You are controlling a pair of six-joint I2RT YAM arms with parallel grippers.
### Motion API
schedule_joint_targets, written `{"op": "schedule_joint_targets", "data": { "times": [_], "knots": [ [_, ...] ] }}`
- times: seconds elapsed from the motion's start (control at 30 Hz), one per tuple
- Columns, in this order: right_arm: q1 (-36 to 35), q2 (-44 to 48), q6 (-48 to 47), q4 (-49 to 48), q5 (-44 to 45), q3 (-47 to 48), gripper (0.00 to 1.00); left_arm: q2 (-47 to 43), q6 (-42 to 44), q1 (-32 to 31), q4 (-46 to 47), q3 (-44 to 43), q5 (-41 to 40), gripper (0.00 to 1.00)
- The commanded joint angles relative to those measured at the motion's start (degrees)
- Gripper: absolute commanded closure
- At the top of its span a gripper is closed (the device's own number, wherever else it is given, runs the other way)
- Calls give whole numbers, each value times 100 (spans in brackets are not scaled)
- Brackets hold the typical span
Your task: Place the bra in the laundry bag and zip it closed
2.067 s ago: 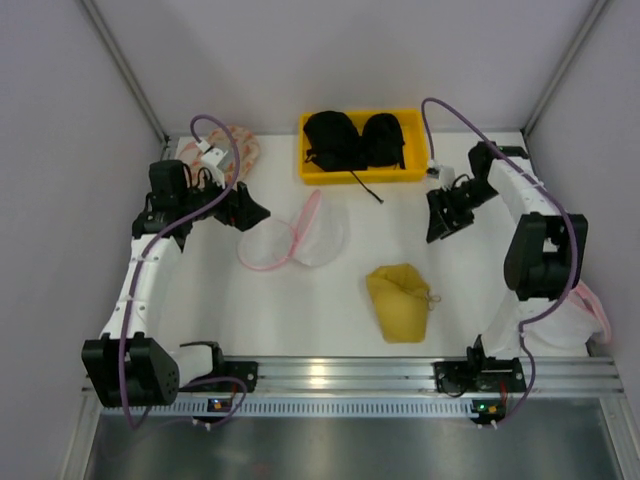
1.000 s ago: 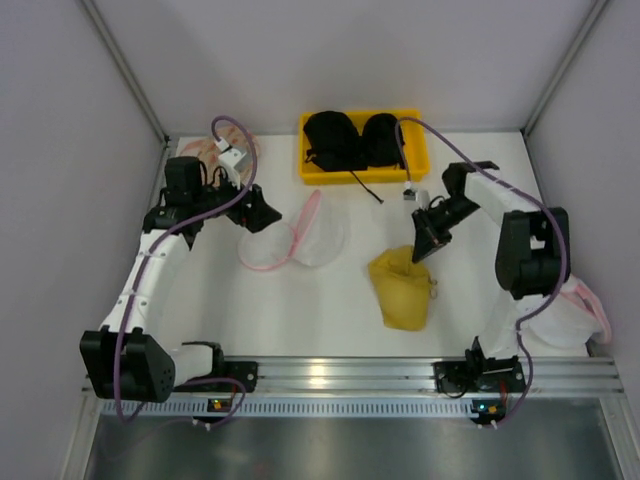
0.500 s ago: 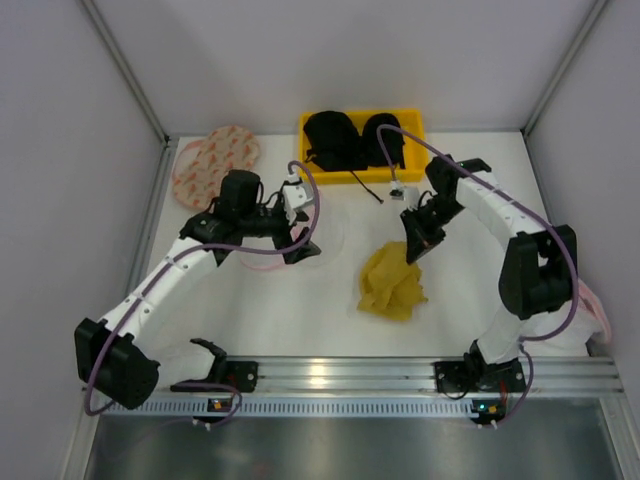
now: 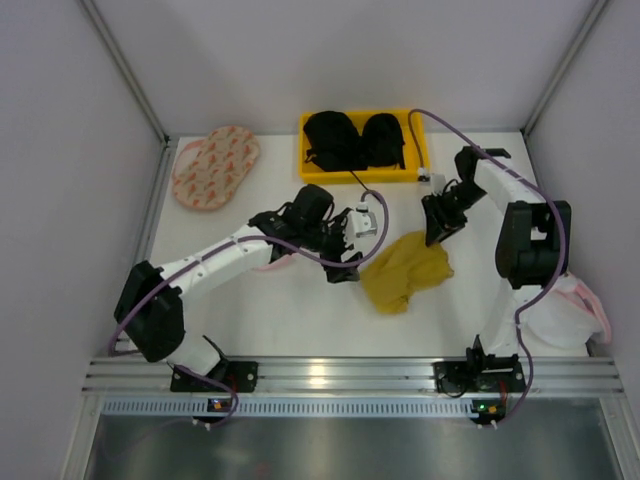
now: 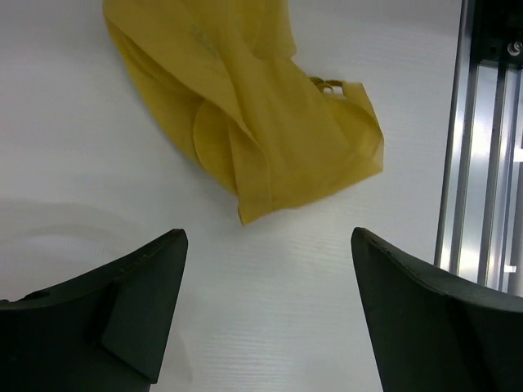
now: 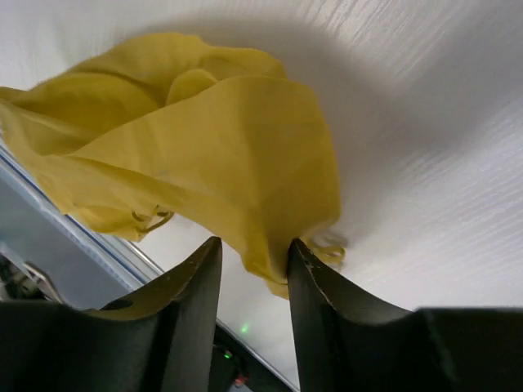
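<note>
The mustard-yellow bra (image 4: 405, 272) lies crumpled on the white table, right of centre. My right gripper (image 4: 438, 225) is at its upper right edge. In the right wrist view the jaws (image 6: 255, 242) stand a little open with a fold of the bra (image 6: 204, 139) hanging between them, touching one finger only. My left gripper (image 4: 345, 250) is open just left of the bra. In the left wrist view the bra (image 5: 270, 122) lies beyond the wide-apart fingertips (image 5: 265, 237). The laundry bag (image 4: 268, 264) is mostly hidden under my left arm; only a sliver of pink rim shows.
A yellow bin (image 4: 420, 150) with black bras (image 4: 350, 140) stands at the back centre. An oval pinkish bag (image 4: 215, 167) lies at the back left. White and pink fabric (image 4: 575, 310) sits by the right arm's base. An aluminium rail (image 4: 320, 375) runs along the near edge.
My left arm has swung right across the laundry bag to the bra's left side. The right gripper has pulled the bra's top up and to the right, and its jaws have parted.
</note>
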State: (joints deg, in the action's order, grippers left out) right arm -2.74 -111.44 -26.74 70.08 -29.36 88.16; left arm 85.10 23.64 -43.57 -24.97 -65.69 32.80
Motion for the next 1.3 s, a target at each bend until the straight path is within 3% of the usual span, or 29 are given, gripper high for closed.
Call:
{"op": "schedule_joint_targets", "data": {
  "times": [0.0,0.1,0.3,0.33,0.37,0.4,0.77,1.0,1.17,1.23,1.27],
  "knots": [
    [-42,122,-157,-135,-210,-18,57,426,-824,-177,765,-583,-220,13],
    [1,341,-121,-118,-201,-44,47,813,-1317,-300,1099,-926,-370,15],
    [221,781,212,-240,79,114,44,1860,-1809,-573,1161,-1840,-915,15],
    [282,816,274,-276,132,122,38,2009,-1862,-600,1161,-1946,-968,15],
    [448,904,301,-320,246,114,24,2263,-1976,-652,1153,-2130,-1116,15],
    [546,965,353,-407,282,105,22,2361,-2029,-670,1152,-2193,-1144,15],
    [1153,1107,450,-364,-122,105,18,3328,-1881,-977,1056,-2738,-1741,21],
    [1294,1168,407,-416,-219,-97,21,3750,-1722,-1031,801,-3090,-2058,48],
    [1329,1089,380,-408,-298,-80,23,3795,-1626,-1057,678,-3222,-2137,90],
    [1338,1045,380,-382,-376,-53,25,3742,-1582,-1057,599,-3248,-2120,100],
    [1346,1045,354,-373,-394,-36,26,3646,-1573,-1057,581,-3222,-2111,100]
  ]
}}
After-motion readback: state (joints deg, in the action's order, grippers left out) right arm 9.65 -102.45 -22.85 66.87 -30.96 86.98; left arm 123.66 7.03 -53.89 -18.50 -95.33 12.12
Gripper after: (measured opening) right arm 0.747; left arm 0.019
